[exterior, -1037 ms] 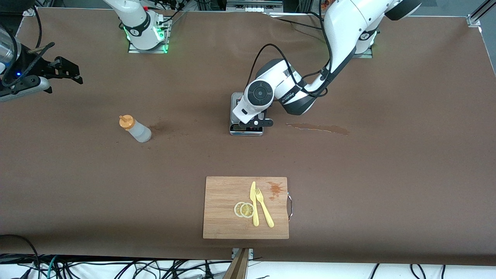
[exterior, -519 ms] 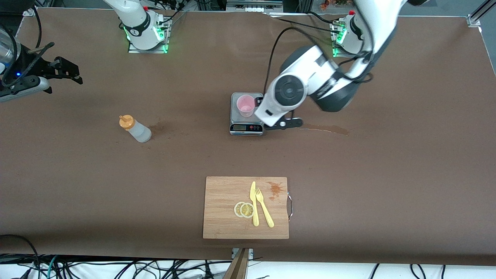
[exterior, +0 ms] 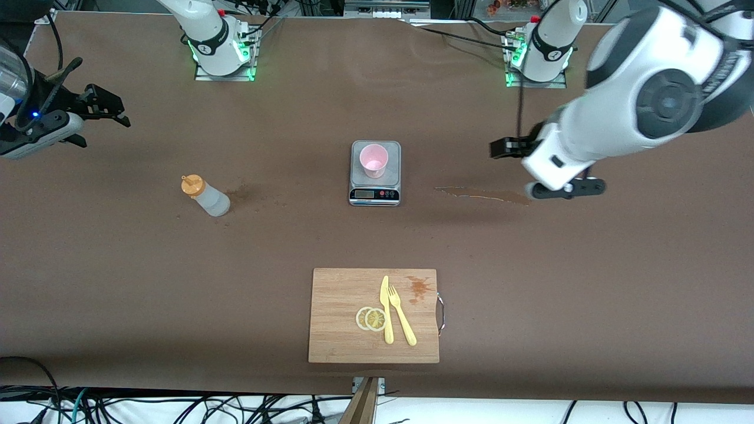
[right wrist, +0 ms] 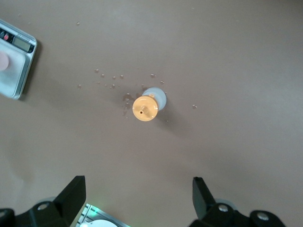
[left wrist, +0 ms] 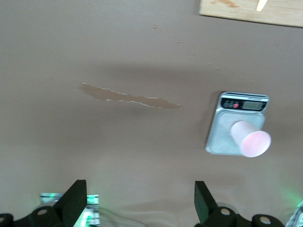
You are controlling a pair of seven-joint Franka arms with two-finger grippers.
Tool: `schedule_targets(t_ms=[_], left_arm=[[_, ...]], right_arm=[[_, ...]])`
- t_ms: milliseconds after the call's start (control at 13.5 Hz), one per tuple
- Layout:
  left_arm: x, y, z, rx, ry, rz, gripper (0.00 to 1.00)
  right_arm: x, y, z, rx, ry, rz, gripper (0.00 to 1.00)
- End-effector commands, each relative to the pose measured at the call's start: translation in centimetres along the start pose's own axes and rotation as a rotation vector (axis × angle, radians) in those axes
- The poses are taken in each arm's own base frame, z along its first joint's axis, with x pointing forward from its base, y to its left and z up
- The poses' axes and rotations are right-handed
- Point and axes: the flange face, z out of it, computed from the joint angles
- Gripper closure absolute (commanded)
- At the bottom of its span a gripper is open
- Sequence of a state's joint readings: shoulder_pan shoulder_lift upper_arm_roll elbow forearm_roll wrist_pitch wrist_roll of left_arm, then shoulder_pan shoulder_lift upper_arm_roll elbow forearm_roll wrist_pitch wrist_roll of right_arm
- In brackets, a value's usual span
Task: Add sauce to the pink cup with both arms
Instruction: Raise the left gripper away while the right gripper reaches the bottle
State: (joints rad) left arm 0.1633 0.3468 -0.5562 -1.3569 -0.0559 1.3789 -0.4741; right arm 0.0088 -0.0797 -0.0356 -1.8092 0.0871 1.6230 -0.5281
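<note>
1. Left gripper [exterior: 545, 168]: fingers spread wide and empty, now lifted away from the scale [exterior: 376, 176] and hanging over the brown spill streak [exterior: 483, 195], toward the left arm's end of the table.
2. Pink cup [exterior: 374, 160]: upright on the scale plate, uncovered since the arm withdrew.
3. Squeeze bottle [exterior: 206, 197]: unmoved, upright on the table toward the right arm's end, wet stain beside it.
4. Right gripper [exterior: 100, 109]: waiting high above the table edge, fingers apart, empty, barely shifted.
5. Cutting board [exterior: 341, 294]: unchanged, nearer the front camera than the scale.
</note>
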Motion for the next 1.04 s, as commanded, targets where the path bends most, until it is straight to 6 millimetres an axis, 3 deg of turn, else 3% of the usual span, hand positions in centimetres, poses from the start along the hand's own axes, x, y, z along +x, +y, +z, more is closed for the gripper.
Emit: schedule_targets(t_ms=[0,296,444,593,815,889,963], left_arm=[[0.3,-5.2,-1.6,-0.001,0.009,0.137,0.00],[-2.0,-10.5,-4.7,0.056,0.115,0.271,0.00],[-3.4,-11.4,-5.3,0.115,0.219,0.328,0.00],[-4.4,-12.3,-5.4,0.115,0.255,0.331,0.00],[-4.7,-11.6,-4.9,0.142,0.236,0.396,0.00],[-4.8,-13.7,-5.6,0.136,0.243,0.362,0.00],[-4.8,-14.3,-5.7,0.124,0.241,0.351,0.00]], right_arm=[[-0.1,1.1,0.9,0.016,0.026,-0.114,0.00],[-0.9,4.1,4.8,0.135,0.087,-0.230,0.00],[-1.4,5.3,6.7,0.172,0.118,-0.253,0.00],[-1.9,6.5,10.1,0.246,0.181,-0.340,0.00],[-4.2,8.8,14.4,0.306,0.276,-0.455,0.00],[-4.6,9.6,15.9,0.330,0.311,-0.505,0.00],[-4.9,10.6,17.5,0.349,0.349,-0.577,0.00]])
